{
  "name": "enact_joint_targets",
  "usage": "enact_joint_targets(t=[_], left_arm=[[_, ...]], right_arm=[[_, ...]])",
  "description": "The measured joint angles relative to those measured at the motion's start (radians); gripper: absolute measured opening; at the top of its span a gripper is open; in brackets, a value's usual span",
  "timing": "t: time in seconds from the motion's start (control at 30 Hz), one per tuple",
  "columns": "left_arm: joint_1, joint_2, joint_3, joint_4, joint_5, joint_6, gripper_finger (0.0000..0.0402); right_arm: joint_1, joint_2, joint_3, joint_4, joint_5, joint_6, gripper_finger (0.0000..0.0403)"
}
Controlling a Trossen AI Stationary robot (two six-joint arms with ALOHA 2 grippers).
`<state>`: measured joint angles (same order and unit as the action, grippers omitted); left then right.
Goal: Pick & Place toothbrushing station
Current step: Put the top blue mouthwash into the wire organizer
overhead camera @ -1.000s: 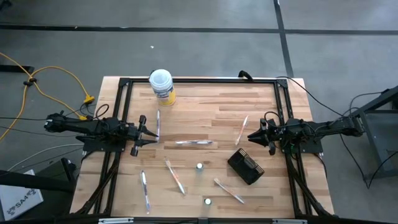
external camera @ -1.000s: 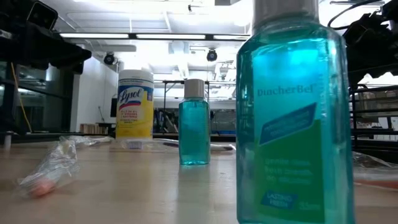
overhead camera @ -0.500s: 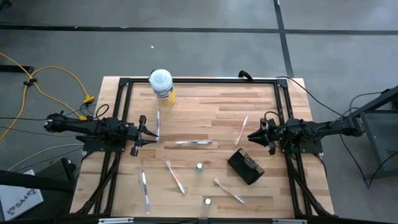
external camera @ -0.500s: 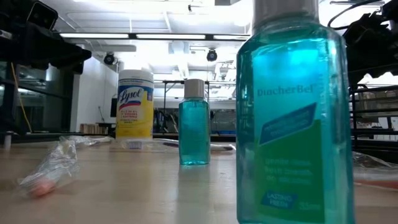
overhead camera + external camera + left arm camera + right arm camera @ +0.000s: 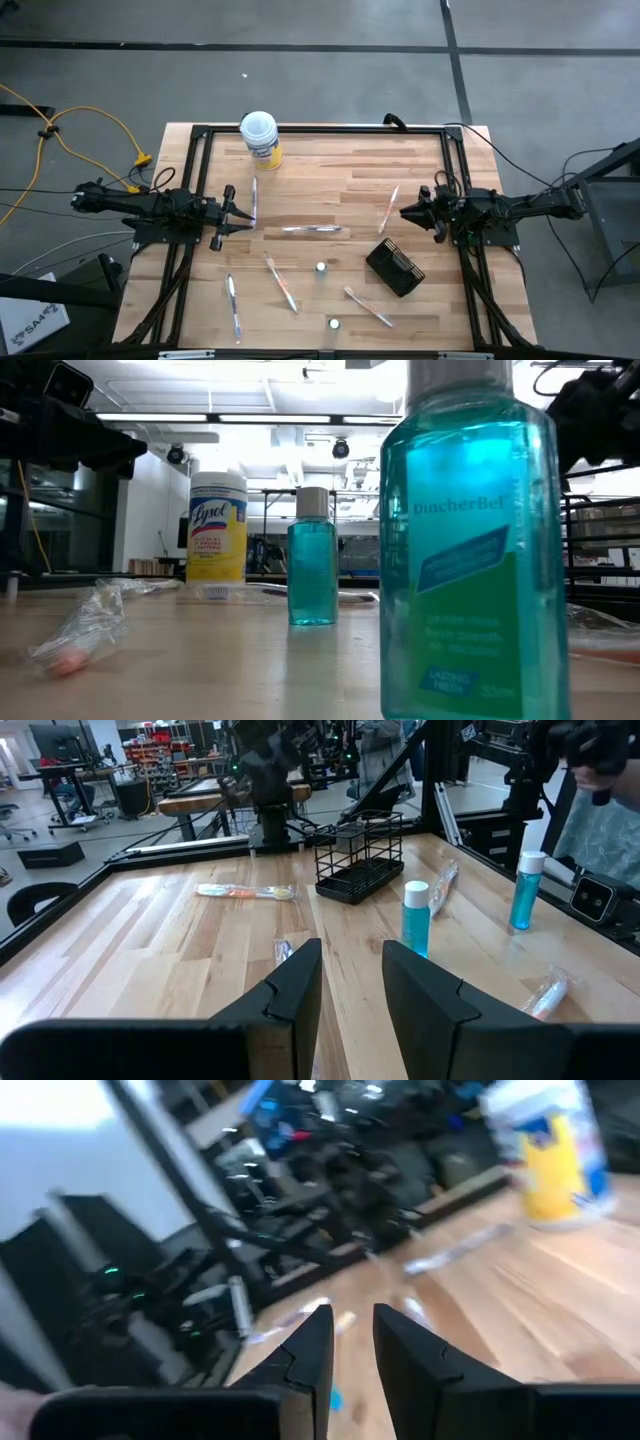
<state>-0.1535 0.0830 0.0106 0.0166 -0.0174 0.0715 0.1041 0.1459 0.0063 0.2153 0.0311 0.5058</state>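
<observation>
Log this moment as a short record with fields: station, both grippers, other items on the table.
station: black toothbrushing station lies on the table, near the right side, not held
left gripper: open, empty, at the table's left edge
right gripper: open, empty, just beyond the station
other items: canister at the far left; wrapped toothbrushes and two small bottles scattered

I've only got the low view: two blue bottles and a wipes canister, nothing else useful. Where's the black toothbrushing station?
Observer: From above, the toothbrushing station sits on the table's right side, turned at an angle, close to the right arm.
Operator: Is either hand on it?
Observer: No. The right hand hangs apart from it, fingers parted with nothing between them.
Operator: And the left one?
Observer: The left hand is at the table's left edge, open and empty, far from the station.
</observation>
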Motion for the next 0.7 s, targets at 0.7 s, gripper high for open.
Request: enact_joint_targets(t=[0.7], left_arm=[[0.0,0.0,0.0,0.01,0.0,0.0,0.0103]], right_arm=[[0.003,0.23,0.191,0.134,-0.084,-0.17,0.0067]])
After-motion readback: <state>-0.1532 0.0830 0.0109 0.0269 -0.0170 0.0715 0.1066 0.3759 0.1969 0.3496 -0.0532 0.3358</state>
